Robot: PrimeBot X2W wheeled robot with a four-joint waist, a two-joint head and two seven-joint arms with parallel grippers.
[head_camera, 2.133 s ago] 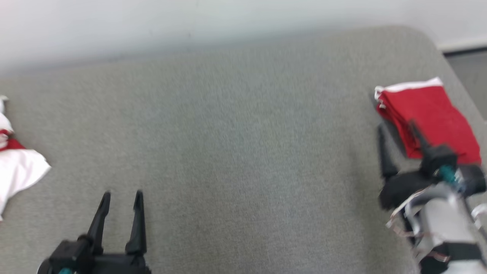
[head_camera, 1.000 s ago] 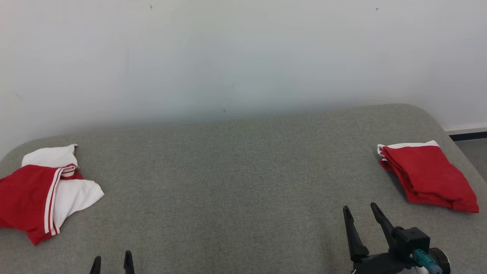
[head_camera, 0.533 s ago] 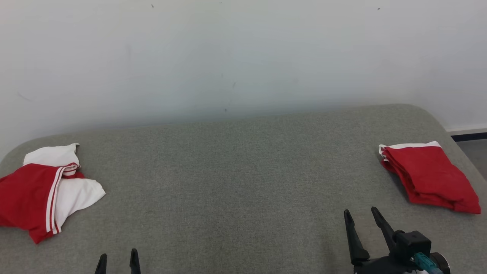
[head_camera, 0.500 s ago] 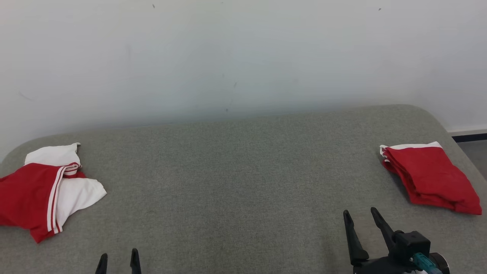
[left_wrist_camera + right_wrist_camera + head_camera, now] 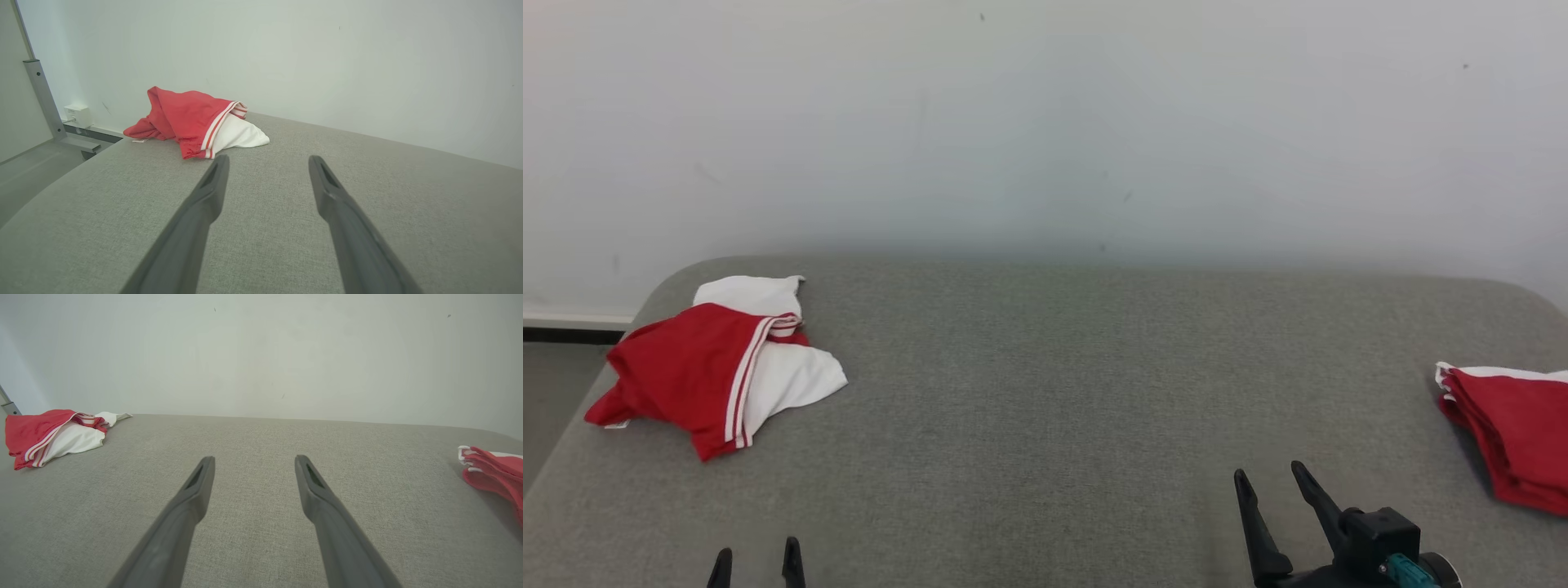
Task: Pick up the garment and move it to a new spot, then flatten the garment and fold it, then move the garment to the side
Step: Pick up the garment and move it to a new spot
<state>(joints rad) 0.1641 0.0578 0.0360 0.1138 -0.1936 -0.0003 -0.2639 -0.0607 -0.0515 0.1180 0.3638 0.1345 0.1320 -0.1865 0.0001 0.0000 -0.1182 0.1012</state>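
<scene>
While both grippers hang with nothing between their fingers, the crumpled red-and-white garment lies ahead of the left gripper and a little to its left. It is well apart from the fingertips, close to the far left corner of the grey padded surface. The left gripper's two fingers are spread wide over bare fabric. Further right, the right gripper is likewise spread wide and holds nothing. The crumpled garment is far off to its left, and a folded red garment lies ahead and to its right, near the surface's right edge, clear of the fingers.

By the look of it, the folded piece is done and set aside, and the crumpled one is next to be picked up. That heap sits near the corner, so a sweeping approach from the left gripper could nudge it over the edge. Its layers overlap, red over white, so a shallow pinch may catch only the top fold and let the rest drag or bunch. An outward swing of the right gripper could brush the folded garment and spoil its fold.

No container is to be seen; both garments lie straight on the padded surface.
</scene>
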